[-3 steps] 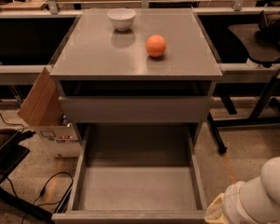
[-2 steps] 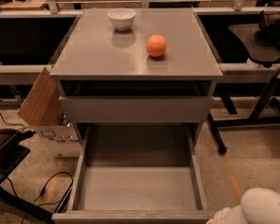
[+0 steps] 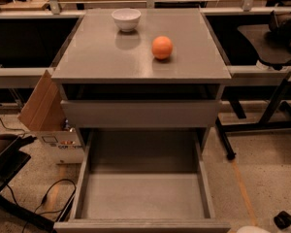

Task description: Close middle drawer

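The middle drawer (image 3: 143, 195) of the grey cabinet (image 3: 140, 57) is pulled far out toward me. Its grey box interior is empty and its flat front (image 3: 140, 225) lies at the bottom edge of the camera view. The taller top front (image 3: 140, 113) sits just above it, nearly flush with the cabinet. The lowest front is hidden under the open drawer. My gripper is out of view; only a sliver of my white arm (image 3: 254, 230) shows at the bottom right edge, right of the drawer's front corner.
A white bowl (image 3: 126, 19) and an orange (image 3: 162, 47) sit on the cabinet top. A cardboard box (image 3: 41, 108) leans at the left. Cables (image 3: 53, 198) lie on the floor at the left. A black chair base (image 3: 262, 127) stands at the right, with a small black object (image 3: 286, 220) nearby.
My white arm at the bottom right has dropped down and out of the picture, leaving only a sliver. The drawer, bowl and orange have not moved.
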Available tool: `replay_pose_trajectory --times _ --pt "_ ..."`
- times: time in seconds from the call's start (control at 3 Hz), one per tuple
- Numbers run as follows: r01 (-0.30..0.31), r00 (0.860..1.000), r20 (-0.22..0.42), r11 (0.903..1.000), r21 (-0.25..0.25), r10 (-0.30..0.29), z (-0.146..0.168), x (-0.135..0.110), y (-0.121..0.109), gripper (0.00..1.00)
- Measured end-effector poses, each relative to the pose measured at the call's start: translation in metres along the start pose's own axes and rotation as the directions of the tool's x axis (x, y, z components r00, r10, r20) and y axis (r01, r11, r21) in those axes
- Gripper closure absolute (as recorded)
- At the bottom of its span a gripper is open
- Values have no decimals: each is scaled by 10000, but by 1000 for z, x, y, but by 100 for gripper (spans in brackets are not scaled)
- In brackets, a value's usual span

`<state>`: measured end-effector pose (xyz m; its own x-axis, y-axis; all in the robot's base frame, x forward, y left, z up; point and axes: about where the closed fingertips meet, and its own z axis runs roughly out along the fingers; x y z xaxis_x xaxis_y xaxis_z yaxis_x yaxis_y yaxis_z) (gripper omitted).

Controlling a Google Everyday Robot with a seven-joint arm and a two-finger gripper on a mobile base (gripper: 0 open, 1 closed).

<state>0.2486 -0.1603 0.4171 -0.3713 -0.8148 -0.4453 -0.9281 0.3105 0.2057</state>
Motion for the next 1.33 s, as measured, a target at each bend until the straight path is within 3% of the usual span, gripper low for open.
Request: replay_pose_trajectory --times 0.33,0.67,1.0,1.33 --pt "-34 9996 294 9990 -437 47 44 1 -12 100" --pt "180 9987 493 9983 -553 -153 69 -19 -35 100" --pt "494 9964 709 9983 -314 -471 73 -46 -62 100" --pt "494 9964 709 9983 -314 -471 73 -46 -62 100"
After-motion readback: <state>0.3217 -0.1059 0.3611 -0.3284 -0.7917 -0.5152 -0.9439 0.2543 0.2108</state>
